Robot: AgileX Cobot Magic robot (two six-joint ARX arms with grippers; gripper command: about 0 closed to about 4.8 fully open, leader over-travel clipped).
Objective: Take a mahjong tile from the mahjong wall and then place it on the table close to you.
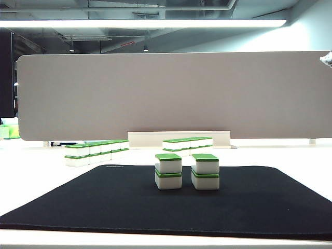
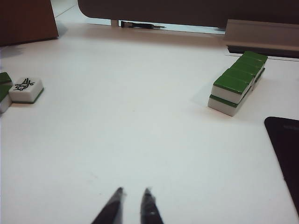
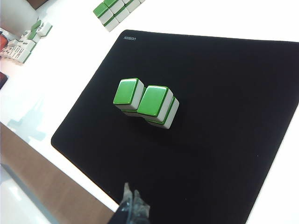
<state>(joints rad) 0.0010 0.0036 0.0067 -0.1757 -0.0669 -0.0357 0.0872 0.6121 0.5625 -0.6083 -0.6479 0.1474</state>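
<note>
Table: white top, carrying a black mat toward the near edge.
Wall: two-layer row of white tiles with green tops, on bare table just beyond the mat's far left corner; in the left wrist view seen end-on, running away toward the partition.
Short row: similar green-topped tiles, on bare table beyond the mat's far edge, near the partition foot.
Left stack: two tiles, one on the other, on the mat near its middle; top tile slightly askew.
Right stack: two tiles, just beside the left stack with a narrow gap in the exterior view; from the right wrist view the two appear touching.
Loose tile: face up with a black mark, on bare table well apart from the wall, seen in the left wrist view beside other part-hidden tiles.
Partition: tall grey-beige panel, upright behind the mat.
Left gripper: above bare table, well apart from the wall; dark fingertips nearly together, a thin gap between, holding nothing.
Right gripper: above the mat's edge, apart from the stacks; tips together, holding nothing.
</note>
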